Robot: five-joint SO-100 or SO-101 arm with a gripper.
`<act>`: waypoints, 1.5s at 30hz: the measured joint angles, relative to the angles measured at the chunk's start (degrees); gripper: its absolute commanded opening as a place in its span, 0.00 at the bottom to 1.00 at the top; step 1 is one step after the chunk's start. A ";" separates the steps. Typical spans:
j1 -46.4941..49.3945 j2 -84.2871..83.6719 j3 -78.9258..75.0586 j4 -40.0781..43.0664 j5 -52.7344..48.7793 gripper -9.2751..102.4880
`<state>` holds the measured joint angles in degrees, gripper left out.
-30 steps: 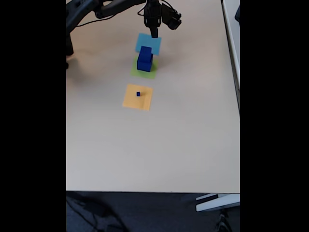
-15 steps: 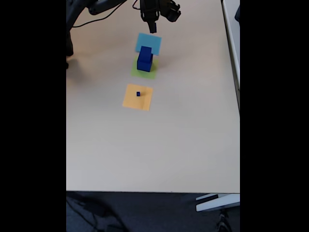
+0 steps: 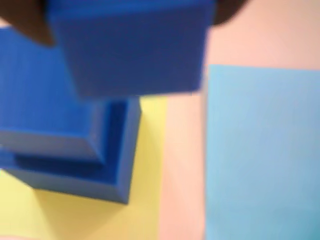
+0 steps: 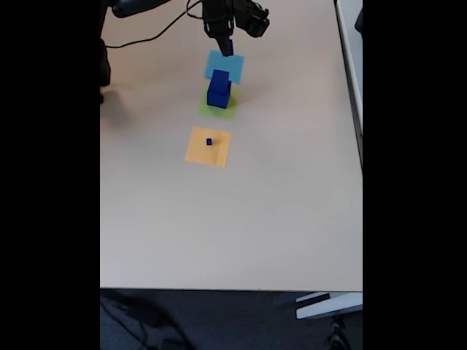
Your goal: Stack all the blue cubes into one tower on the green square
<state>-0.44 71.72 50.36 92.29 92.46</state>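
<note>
Gripper [image 4: 227, 48], apparently clamping a small blue cube [image 4: 227, 47]; we see the upright dark-blue tower [image 4: 218, 90] on the green square [image 4: 217, 106].

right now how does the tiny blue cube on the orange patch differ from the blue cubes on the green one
The tiny blue cube sits alone, flat on the orange patch; the stacked blue cubes stand one on another on the green square. The tiny cube is far smaller than either stacked cube. It lies nearer the table's front edge, the stack nearer the arm's gripper. All share the same dark blue colour.
</note>
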 measured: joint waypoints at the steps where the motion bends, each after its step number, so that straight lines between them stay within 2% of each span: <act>1: 0.44 0.18 0.97 -0.70 -0.35 0.08; 11: 1.05 0.79 6.59 -4.66 -1.23 0.08; 45: 4.39 1.58 9.76 -5.27 2.55 0.08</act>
<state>3.96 73.30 60.12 87.01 95.01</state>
